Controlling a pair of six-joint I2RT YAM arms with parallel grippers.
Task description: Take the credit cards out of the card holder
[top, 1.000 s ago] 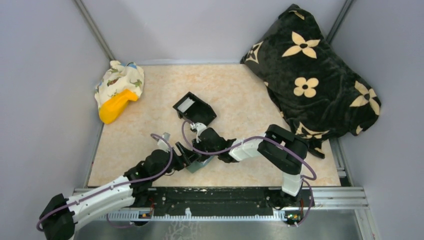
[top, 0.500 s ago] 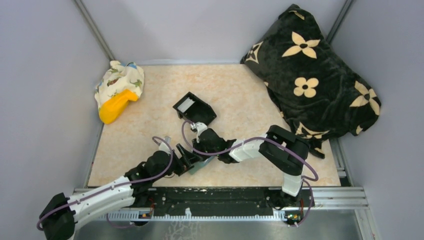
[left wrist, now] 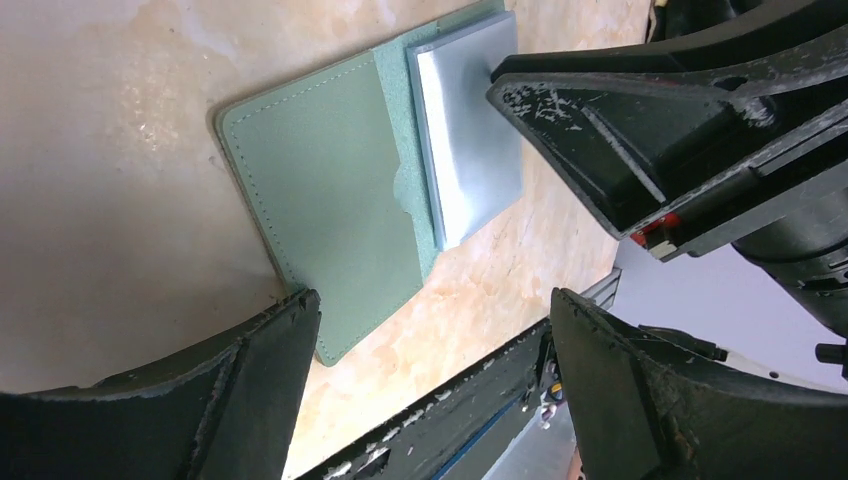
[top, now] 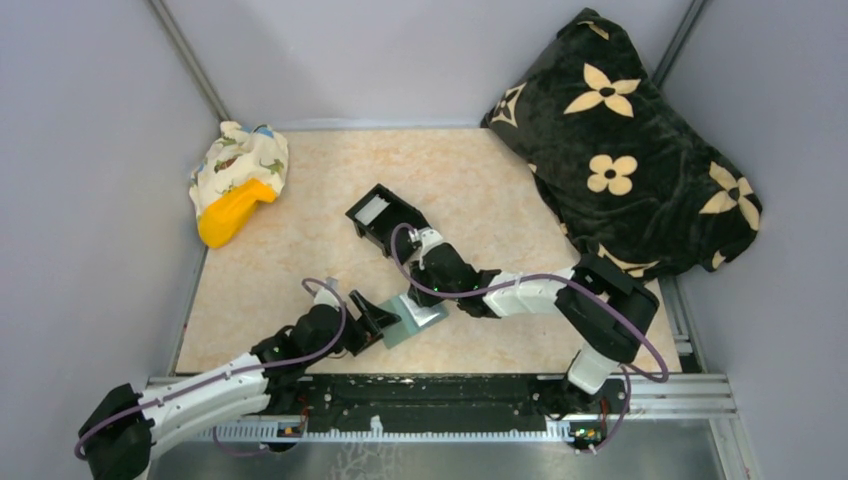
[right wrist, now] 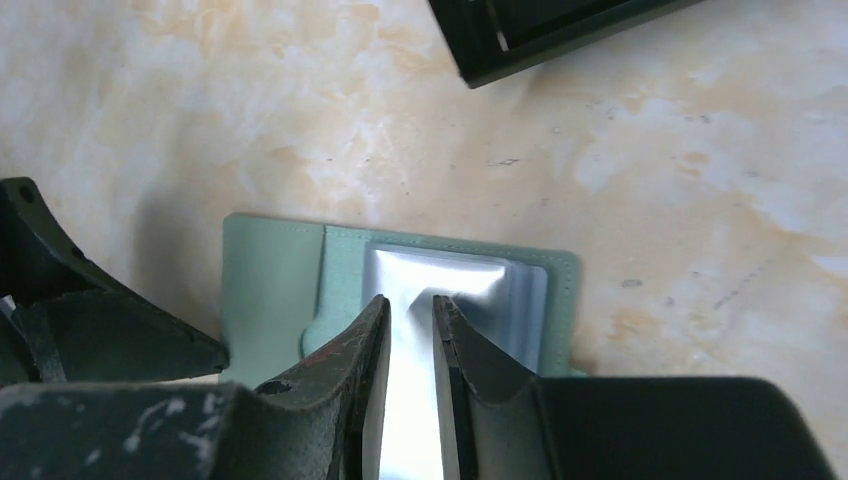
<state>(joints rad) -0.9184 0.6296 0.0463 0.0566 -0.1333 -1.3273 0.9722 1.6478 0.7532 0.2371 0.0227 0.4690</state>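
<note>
Right wrist view: jaws of the right gripper (right wrist: pixel 408 312) sit narrow on the pale card (right wrist: pixel 440 272) atop the open wallet (right wrist: pixel 268 290), grip uncertain; the wallet, unclamped between the wide jaws of the left gripper (left wrist: pixel 430 305), may drag along.

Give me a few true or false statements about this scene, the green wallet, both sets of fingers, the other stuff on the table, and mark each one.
1. The card holder lies open on the table. True.
2. The left fingers are shut. False: they are spread wide, one close to the card holder's edge.
3. The right fingers hover over the card holder's silvery inner panel. True.
4. The black box sits nearer the arm bases than the card holder. False: it lies beyond it.
5. The yellow object is at the far right. False: it is at the far left, beside a patterned cloth.
</note>
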